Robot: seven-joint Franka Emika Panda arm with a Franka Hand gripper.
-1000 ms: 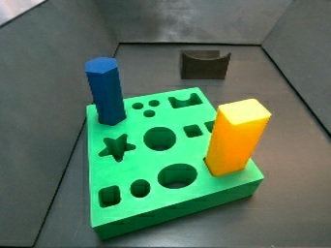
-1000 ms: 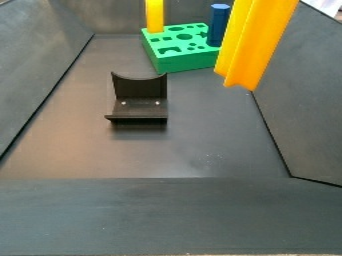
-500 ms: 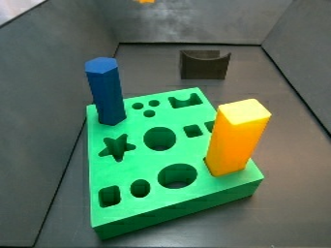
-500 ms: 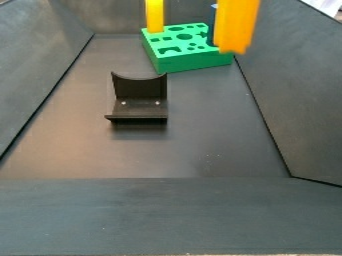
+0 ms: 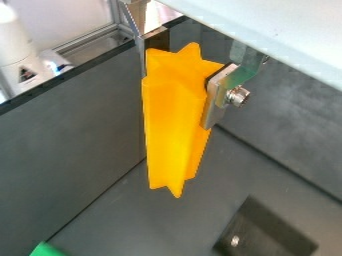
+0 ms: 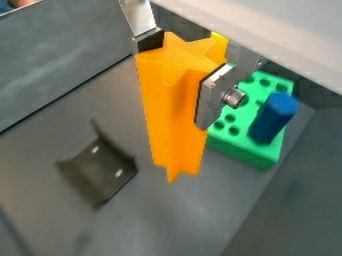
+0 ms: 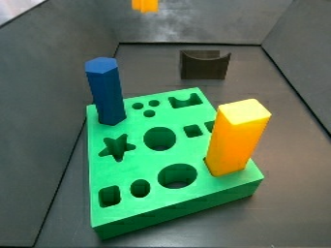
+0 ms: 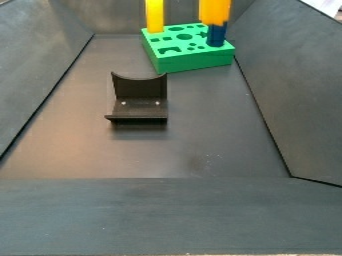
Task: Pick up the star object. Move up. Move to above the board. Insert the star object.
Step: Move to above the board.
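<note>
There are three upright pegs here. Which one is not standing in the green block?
The star object, orange with ridged sides: the gripper holds it in the air between its fingers. The blue peg and yellow-orange square block stand in the board.

My gripper point(image 5: 181, 75) carried the star object point(image 5: 177, 120) further toward the board point(image 8: 187, 46), still raised.
</note>
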